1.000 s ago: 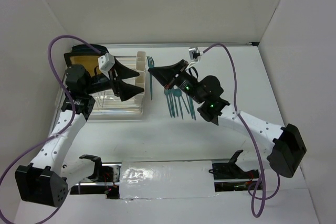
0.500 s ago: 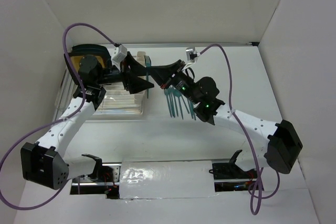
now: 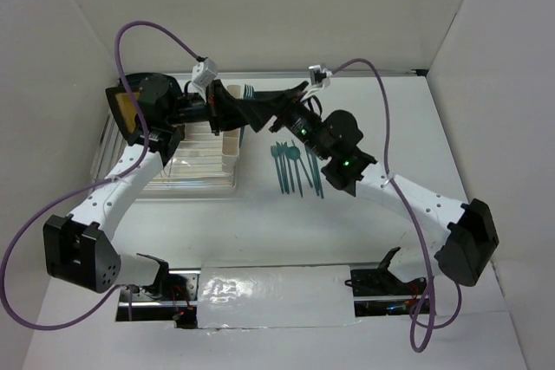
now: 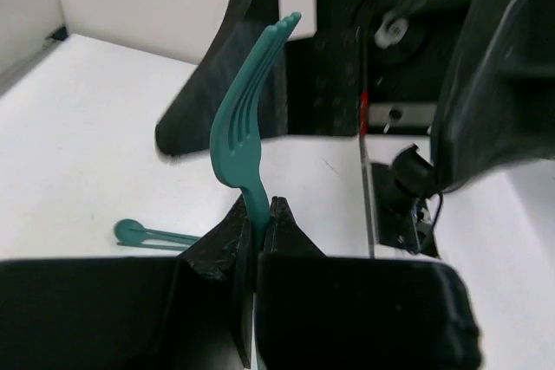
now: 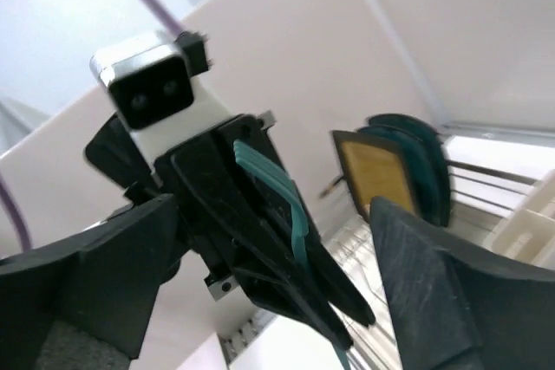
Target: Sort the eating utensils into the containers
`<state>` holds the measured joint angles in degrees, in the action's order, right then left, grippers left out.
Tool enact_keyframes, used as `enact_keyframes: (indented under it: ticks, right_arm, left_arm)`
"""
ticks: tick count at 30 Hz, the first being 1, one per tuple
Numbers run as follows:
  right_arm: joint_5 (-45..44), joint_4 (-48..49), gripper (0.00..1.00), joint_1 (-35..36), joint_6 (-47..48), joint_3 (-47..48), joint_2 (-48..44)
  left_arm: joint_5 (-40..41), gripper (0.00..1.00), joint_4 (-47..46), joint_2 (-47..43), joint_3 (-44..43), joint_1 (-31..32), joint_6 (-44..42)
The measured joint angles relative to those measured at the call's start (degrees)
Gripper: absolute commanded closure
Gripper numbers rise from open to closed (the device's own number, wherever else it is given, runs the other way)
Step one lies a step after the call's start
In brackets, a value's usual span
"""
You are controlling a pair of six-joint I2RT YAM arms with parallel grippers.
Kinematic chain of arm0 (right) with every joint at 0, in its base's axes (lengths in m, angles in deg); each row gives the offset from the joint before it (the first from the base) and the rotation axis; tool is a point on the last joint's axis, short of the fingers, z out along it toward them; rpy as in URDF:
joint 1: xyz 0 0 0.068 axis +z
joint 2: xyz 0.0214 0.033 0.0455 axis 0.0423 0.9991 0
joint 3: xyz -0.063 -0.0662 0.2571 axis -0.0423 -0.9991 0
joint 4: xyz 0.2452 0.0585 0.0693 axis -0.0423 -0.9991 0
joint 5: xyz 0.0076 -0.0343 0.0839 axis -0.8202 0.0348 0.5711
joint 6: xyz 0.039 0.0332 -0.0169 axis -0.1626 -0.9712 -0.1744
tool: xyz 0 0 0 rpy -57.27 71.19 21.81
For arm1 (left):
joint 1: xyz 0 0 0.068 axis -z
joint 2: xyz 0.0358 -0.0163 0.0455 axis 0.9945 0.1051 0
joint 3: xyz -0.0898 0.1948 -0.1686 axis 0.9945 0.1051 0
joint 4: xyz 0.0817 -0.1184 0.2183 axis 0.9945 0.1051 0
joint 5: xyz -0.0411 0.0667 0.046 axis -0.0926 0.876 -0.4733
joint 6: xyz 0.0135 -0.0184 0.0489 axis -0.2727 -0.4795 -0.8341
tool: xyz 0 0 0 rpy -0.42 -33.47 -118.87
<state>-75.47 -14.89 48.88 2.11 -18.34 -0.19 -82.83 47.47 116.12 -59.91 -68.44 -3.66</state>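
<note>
Currently, the left gripper (image 4: 257, 231) is pressed together on the handle of one teal fork (image 4: 251, 140), pinching it just below the head. In the left wrist view the fork's long axis runs upward out of the pinch, and the tines lean up and away toward the right arm's black housing. The fork is off the table. In the right wrist view it appears edge-on as a curved teal strip inside the left fingers.

The right gripper (image 3: 265, 112) is spread wide. Its two fingers stand on either side of the left gripper's tip and do not touch the fork. In the top view both grippers meet nose to nose above the rear of the table, at the back right corner of the dish rack (image 3: 186, 175).

The two cream containers (image 3: 230, 140) stand along the rack's right edge, and the left gripper partly covers the rear one. A yellow plate (image 3: 127, 112) stands upright in the rack's rear left part, close to the left wall.

The remaining utensils (image 3: 293, 169) lie flat on the table (image 3: 381, 119) just right of the rack. Their handles run roughly front to back and lie side by side. The right forearm passes over their right side.

- Left side: the rack sits close to the left wall.
- Rear: the grippers are near the back edge of the table.
- Right side: open white surface shows between the utensil group and the right wall.
</note>
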Motion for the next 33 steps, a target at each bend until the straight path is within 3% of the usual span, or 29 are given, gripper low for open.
enact_keyframes:
  ticks: [4, 7, 11, 16, 25, 31, 33]
  right_arm:
    - [-1.9, -16.3, 0.0, -3.9, 1.7, 10.2, -2.4]
    - [-3.4, -27.4, 0.0, -10.6, 2.8, 14.8, -7.5]
    - [-7.4, -36.0, 0.0, -20.1, 4.8, 13.5, -17.5]
    - [-10.5, -39.1, 0.0, -24.0, 7.7, 5.8, -24.1]
    - [-8.1, -39.6, 0.03, -29.7, 8.9, -12.5, -3.8]
    - [-9.5, -37.7, 0.04, -28.0, 9.6, -13.7, 0.9]
    - [-10.4, -37.2, 0.03, -26.9, 10.0, -13.6, 2.4]
  left_arm:
    - [3.4, 1.0, 2.6, 2.8, -5.3, -0.1, -3.6]
    - [6.1, 1.0, 3.1, 6.1, -10.3, -1.0, -4.5]
    - [9.6, 1.0, -1.2, 10.3, -12.3, -4.3, -4.2]
    - [13.9, 1.0, -5.8, 18.1, -14.7, -6.1, -8.6]
    - [18.2, 1.0, -16.2, 26.7, -13.0, -6.1, -16.2]
    - [19.5, 1.0, -20.9, 32.1, -13.1, -6.4, -18.9]
    - [19.6, 0.91, -21.4, 33.8, -13.4, -6.6, -19.3]
